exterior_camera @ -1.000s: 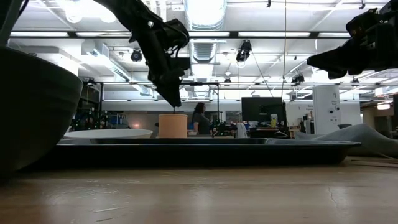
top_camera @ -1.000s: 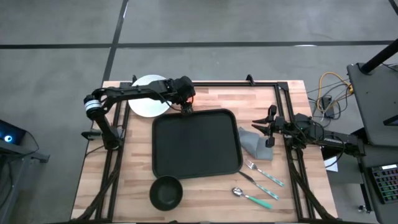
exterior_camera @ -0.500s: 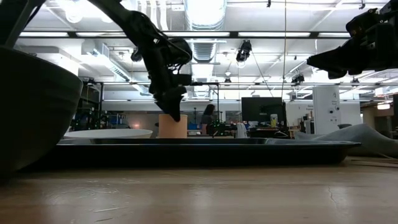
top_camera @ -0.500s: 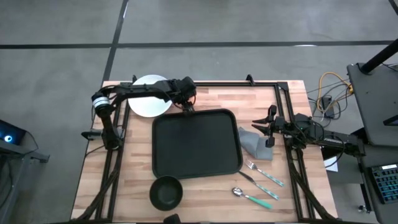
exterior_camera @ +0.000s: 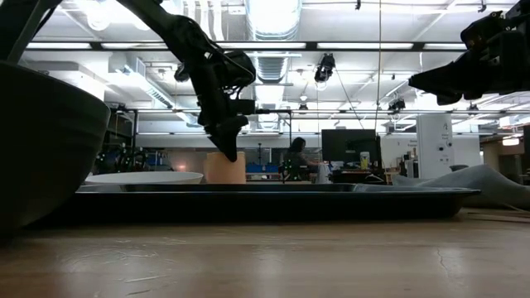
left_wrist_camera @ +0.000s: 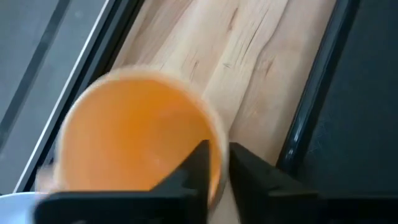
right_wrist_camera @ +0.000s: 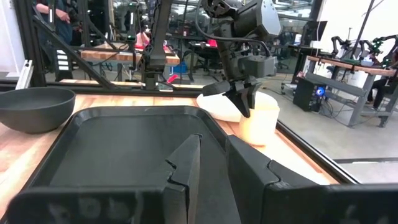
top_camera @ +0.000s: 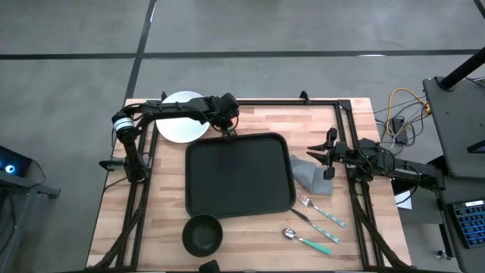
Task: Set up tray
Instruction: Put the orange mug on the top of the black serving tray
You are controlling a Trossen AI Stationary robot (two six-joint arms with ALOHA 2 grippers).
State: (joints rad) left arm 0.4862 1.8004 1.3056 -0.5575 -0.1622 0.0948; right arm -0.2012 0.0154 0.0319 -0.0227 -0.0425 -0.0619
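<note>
The black tray (top_camera: 239,174) lies flat in the middle of the table. Just past its far rim, beside the white plate (top_camera: 178,125), stands an orange cup (right_wrist_camera: 260,121) (exterior_camera: 222,168). My left gripper (right_wrist_camera: 244,111) (top_camera: 225,129) reaches down onto it and is shut on its rim. My right gripper (top_camera: 327,155) waits at the table's right side above a grey cloth (top_camera: 309,176). Its fingers stand a little apart with nothing between them. My left gripper holds the cup's rim (left_wrist_camera: 214,134) on the side nearest the tray, one finger inside the cup and one outside, with the wall between them. The fingers come from above, pointing down. The cup leans a little, its bottom down by the table behind the tray's rim.
A dark bowl (top_camera: 202,233) sits at the near left of the tray. A fork (top_camera: 322,212) and a spoon (top_camera: 307,240) with teal handles lie at the near right. Black frame rails run along the table's far and side edges.
My left gripper has come down from just above the cup onto its rim. The cup, upright before, now leans and has shifted slightly toward the plate.
</note>
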